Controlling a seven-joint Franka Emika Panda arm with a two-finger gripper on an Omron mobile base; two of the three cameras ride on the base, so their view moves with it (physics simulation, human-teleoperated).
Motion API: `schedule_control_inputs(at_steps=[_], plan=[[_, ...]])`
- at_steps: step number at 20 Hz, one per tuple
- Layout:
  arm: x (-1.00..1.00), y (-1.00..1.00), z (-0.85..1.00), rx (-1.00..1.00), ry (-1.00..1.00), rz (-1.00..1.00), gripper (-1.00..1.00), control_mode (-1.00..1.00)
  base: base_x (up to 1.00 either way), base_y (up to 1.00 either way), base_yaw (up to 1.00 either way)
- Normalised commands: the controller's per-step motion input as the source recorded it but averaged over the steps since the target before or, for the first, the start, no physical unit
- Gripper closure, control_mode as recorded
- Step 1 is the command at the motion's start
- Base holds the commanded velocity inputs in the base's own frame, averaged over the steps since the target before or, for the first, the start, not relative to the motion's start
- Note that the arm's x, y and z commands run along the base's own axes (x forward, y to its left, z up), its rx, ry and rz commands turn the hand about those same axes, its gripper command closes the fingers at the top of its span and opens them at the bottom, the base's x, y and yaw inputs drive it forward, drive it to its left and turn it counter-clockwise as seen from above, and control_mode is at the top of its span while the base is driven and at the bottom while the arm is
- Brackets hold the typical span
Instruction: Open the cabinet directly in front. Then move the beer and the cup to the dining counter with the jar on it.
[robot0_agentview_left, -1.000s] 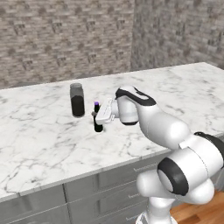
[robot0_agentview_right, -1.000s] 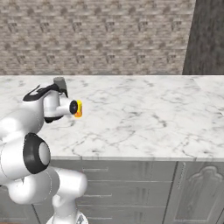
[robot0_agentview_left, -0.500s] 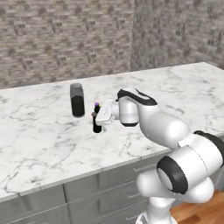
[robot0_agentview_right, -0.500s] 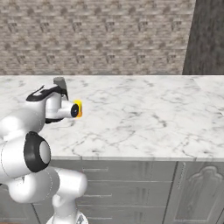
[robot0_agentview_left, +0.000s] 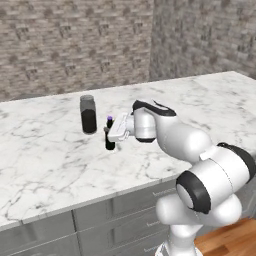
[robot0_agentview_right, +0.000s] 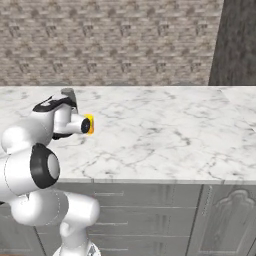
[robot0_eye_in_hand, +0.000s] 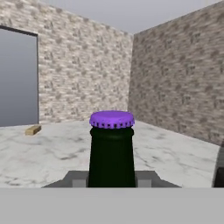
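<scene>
Left base view: your gripper (robot0_agentview_left: 111, 134) sits just left of the frame's centre, at the end of the white arm that rises from the lower right. It reaches leftward across the picture and meets the beer (robot0_agentview_left: 109, 136), a slim dark bottle with a purple cap. The bottle stands upright on the dining counter (robot0_agentview_left: 45, 160), its long axis vertical, its base down on the white marble.

In the hand view, the beer rises from the bottom centre, straight up the middle, neck and purple cap directly ahead of the camera. The 2 fingertips are not clearly shown there, so you cannot tell for sure whether the jaws are clamped on the glass or merely beside it. Judging by how tightly the bottle is centred, it likely sits between them.

Up and to the left of the beer in the left base view stands the jar (robot0_agentview_left: 88, 114), a black cylinder with a grey top, near the bottle but apart from it. It is about the same height as the bottle.

In the right base view, at the left of the frame, a yellow object shows behind the dark round end of the wrist; what it is cannot be told.

My reading: the beer is already on the correct counter. Any withdrawal should run back along the arm, away from the jar.
</scene>
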Motion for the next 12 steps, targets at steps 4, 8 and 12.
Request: schedule_control_inputs(at_steps=[4,8,12], plan=[[0.27,0.00,-0.14,0.00,-0.08,0.00,1.00,-1.00,0.00,0.00,0.00],[0.08,0.00,-0.08,0.00,-0.06,0.00,1.00,-1.00,0.00,0.00,0.00],[0.00,0.00,-0.06,0.00,-0.02,0.00,1.00,-1.00,0.00,0.00,0.00]])
